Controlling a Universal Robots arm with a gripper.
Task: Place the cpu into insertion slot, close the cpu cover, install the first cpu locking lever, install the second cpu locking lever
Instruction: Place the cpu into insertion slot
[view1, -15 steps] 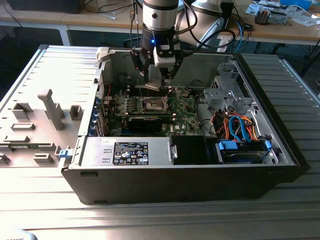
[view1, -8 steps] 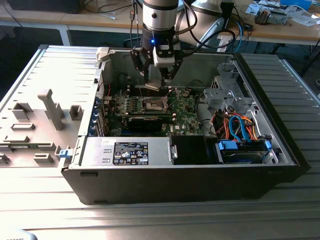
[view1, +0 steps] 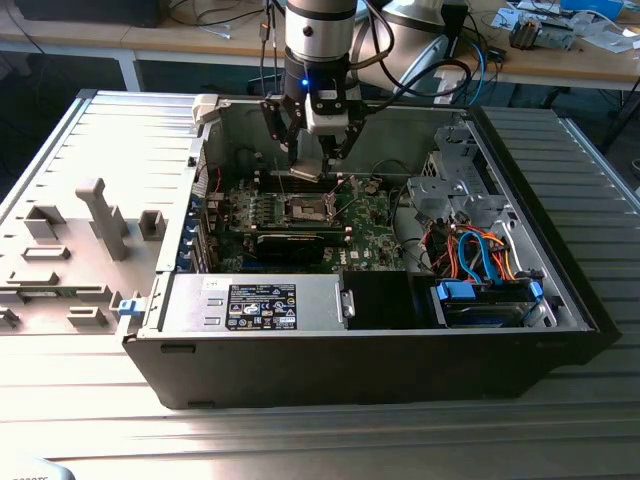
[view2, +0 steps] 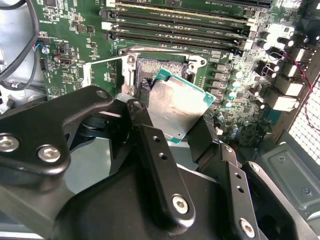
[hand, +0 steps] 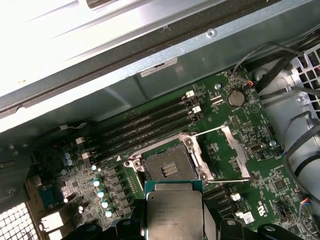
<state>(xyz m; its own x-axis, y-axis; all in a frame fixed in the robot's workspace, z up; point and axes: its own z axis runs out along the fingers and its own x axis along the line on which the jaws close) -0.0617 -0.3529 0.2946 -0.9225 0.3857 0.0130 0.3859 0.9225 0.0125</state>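
CPU (view2: 177, 107) sits pinched by two opposite edges between the black fingers (view2: 155, 150) of the claw (view2: 172, 114), its silvery lid up. Below the claw and just past its fingertips lies the insertion slot (hand: 169, 167) in the green motherboard (hand: 252, 112), its contact bed uncovered. Off to one side of the claw, the CPU cover (hand: 234, 147) stands swung open beside the slot. In the exterior view the claw hangs inside the computer case (view1: 560, 250), holding the chip above the slot.
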